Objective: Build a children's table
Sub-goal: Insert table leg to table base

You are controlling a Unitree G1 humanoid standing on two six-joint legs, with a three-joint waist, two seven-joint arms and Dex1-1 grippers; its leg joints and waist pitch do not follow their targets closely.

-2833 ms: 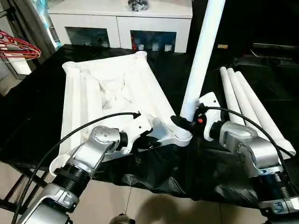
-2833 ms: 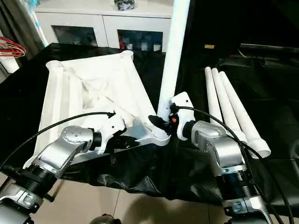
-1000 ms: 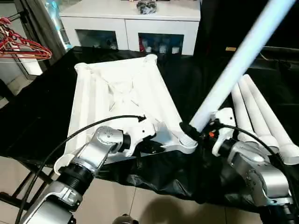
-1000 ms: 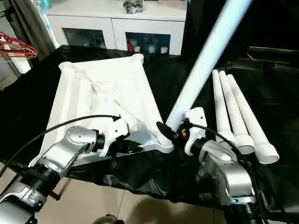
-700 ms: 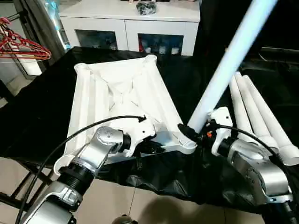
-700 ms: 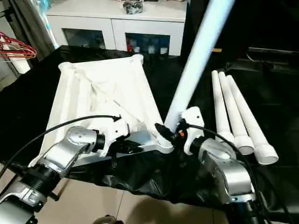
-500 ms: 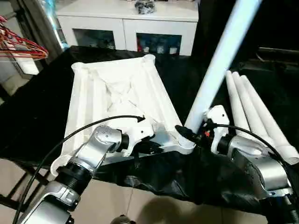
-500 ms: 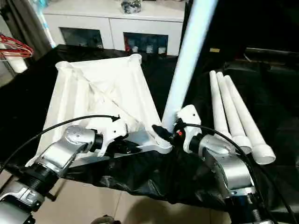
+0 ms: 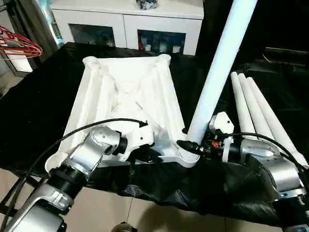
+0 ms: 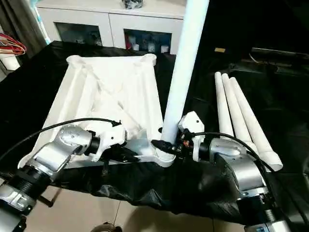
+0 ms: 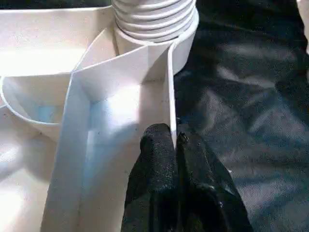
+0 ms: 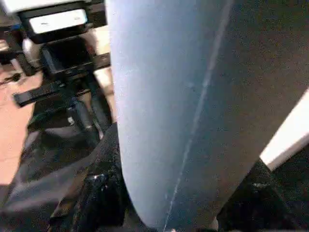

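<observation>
The white tabletop (image 9: 123,94) lies upside down on a black-covered bench, its ribs facing up. One white leg (image 9: 218,72) stands almost upright in the near right corner socket (image 11: 179,46), with its threaded end (image 11: 153,18) seated there. My right gripper (image 9: 190,146) is shut around the base of that leg (image 12: 183,106), a black finger (image 12: 99,193) on each side. My left gripper (image 11: 174,141) is shut on the thin near wall of the tabletop, just left of the socket. Three more legs (image 9: 255,110) lie side by side to the right.
A white glass-door cabinet (image 9: 128,21) stands behind the bench. Red hangers (image 9: 17,46) hang at the far left. The bench's near edge (image 9: 159,188) drops to a tiled floor. Black cables (image 9: 77,137) loop over both forearms.
The leg has swung from a strong lean to the right up to nearly vertical in the corner socket. The camera has shifted. Both grips are unchanged.
</observation>
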